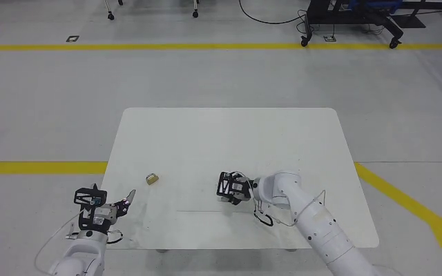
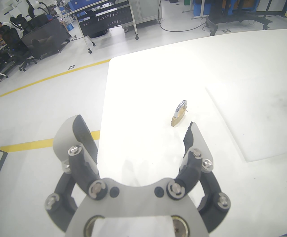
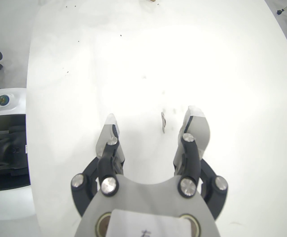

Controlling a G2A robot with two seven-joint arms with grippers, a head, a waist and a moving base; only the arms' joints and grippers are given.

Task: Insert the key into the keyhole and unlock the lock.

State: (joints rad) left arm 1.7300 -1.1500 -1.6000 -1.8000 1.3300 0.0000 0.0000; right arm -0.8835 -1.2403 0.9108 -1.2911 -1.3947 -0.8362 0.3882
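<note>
Key (image 3: pixel 163 122) lies flat on the table (image 1: pixel 276 131) between the spread fingers of my right gripper (image 3: pixel 152 114), nearer one finger. Being so thin, it may skid sideways as I close. The lock (image 2: pixel 179 113) sits unheld just beyond my left gripper (image 2: pixel 134 125), also spread, and may slide. One key, one lock.

Small brass padlock (image 3: pixel 152 0) cut off at the right wrist view's edge; thin metal key (image 3: pixel 164 123), teeth too small to tell.
</note>
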